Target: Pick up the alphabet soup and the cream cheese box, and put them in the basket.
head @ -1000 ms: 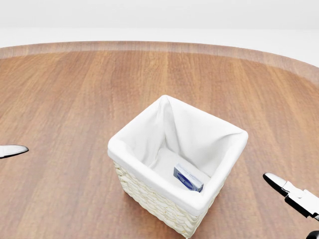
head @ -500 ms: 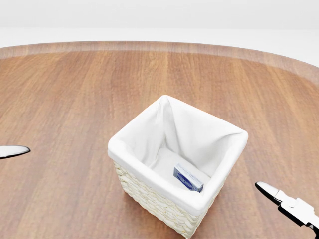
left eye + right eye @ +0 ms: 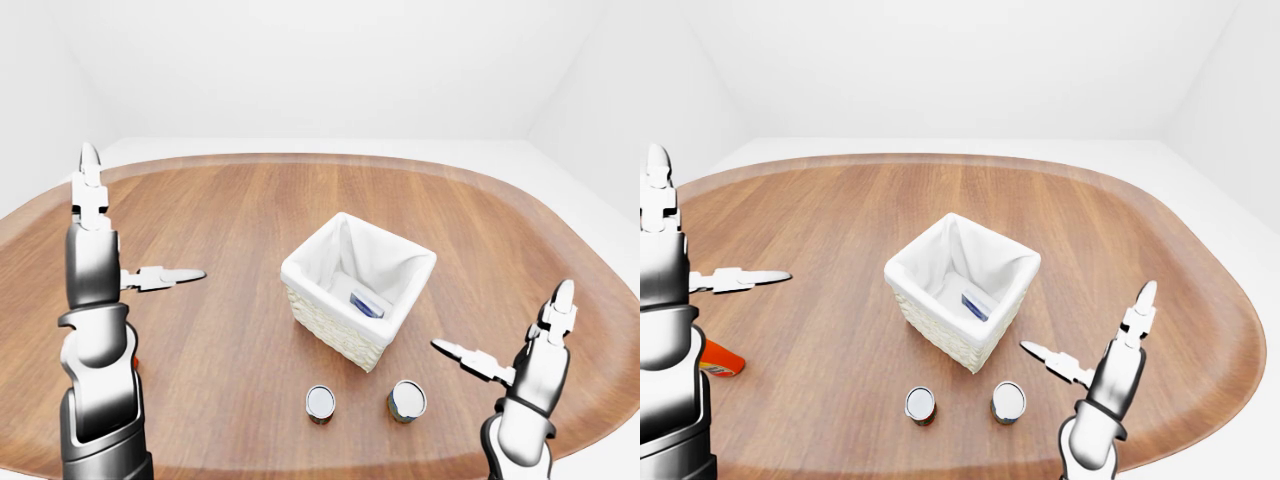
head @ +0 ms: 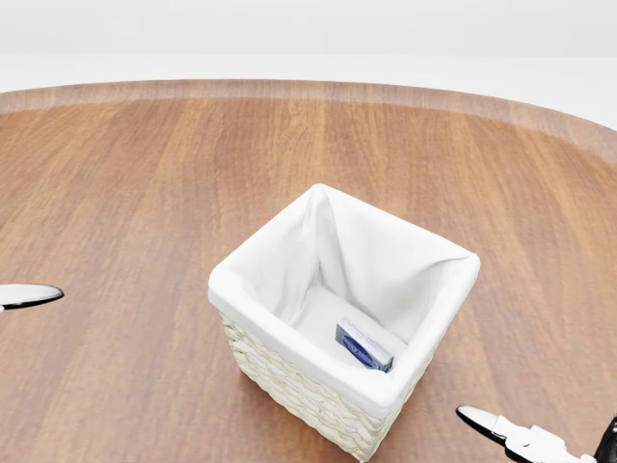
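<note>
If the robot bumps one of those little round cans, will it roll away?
Probably not at first: the right can stands upright on its flat end on the table. Tipped over, its round side would likely roll. Its shiny metal looks stiff, maybe slippery.

White-lined woven wicker basket (image 4: 289, 381) stands upright near the middle of the wooden table, well in from every edge. Small blue-and-white cream cheese box (image 4: 363, 345) lies tilted on the liner floor, against the basket's lower-right wall. Two metal-topped cans (image 3: 320, 403) (image 3: 407, 400) stand upright near the table's bottom edge; which one is the alphabet soup cannot be told.
</note>
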`<state>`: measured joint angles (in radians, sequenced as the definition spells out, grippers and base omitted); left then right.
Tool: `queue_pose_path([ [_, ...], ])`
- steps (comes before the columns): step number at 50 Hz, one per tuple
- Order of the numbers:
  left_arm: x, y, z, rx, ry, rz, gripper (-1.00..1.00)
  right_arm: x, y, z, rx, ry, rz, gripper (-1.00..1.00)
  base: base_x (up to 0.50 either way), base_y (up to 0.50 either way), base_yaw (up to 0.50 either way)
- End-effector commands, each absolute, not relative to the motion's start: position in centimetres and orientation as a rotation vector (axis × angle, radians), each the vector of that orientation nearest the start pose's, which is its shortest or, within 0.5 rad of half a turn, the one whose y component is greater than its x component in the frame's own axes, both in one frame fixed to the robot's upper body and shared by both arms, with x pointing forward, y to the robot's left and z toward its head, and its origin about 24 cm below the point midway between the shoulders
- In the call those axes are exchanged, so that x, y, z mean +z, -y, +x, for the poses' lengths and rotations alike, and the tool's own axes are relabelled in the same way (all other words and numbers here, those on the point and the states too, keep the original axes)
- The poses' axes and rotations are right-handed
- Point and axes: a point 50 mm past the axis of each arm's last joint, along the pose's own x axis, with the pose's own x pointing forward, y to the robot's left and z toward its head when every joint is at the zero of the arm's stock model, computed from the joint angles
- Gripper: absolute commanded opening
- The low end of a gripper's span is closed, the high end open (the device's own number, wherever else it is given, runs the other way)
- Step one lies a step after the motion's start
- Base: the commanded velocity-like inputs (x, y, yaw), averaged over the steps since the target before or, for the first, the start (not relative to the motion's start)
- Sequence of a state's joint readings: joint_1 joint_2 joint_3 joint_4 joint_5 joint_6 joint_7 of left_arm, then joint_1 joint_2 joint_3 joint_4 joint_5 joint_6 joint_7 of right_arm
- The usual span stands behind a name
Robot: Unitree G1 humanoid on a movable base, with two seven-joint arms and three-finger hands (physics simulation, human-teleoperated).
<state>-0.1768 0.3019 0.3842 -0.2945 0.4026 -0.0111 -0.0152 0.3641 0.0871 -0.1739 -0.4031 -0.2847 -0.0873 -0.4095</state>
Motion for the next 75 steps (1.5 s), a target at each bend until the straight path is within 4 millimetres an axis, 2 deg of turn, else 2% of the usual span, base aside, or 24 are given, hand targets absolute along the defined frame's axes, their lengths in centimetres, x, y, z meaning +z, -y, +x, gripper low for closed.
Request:
queue_pose_path([
  [1,18.2,-26.0,25.1,0.4,0.441,0.718,1.0,5.7,20.5,15.4,-0.592,0.059,-0.315,1.0,0.0,0.0,0.0],
  [7,18.3,-26.0,25.0,0.404,0.445,0.718,1.0,3.3,20.0,15.0,-0.582,-0.042,-0.357,1.0,0.0,0.0,0.0],
  [11,18.3,-25.8,25.1,0.387,0.448,0.722,1.0,3.1,20.3,14.7,-0.611,-0.05,-0.412,1.0,0.0,0.0,0.0],
  [13,18.1,-25.7,25.2,0.377,0.441,0.718,1.0,3.0,20.4,14.4,-0.601,-0.064,-0.361,1.0,0.0,0.0,0.0],
  [23,18.2,-25.6,25.2,0.372,0.448,0.724,1.0,2.6,20.3,13.8,-0.57,-0.097,-0.354,1.0,0.0,0.0,0.0],
  [27,18.2,-25.6,25.2,0.371,0.447,0.725,1.0,1.5,19.9,13.3,-0.549,-0.148,-0.364,1.0,0.0,0.0,0.0],
  [34,18.1,-25.5,25.3,0.361,0.438,0.728,1.0,1.1,19.6,12.7,-0.55,-0.17,-0.413,1.0,0.0,0.0,0.0],
  [75,17.9,-25.6,25.4,0.358,0.425,0.727,1.0,-1.1,18.7,13.1,-0.498,-0.206,-0.544,1.0,0.0,0.0,0.0],
])
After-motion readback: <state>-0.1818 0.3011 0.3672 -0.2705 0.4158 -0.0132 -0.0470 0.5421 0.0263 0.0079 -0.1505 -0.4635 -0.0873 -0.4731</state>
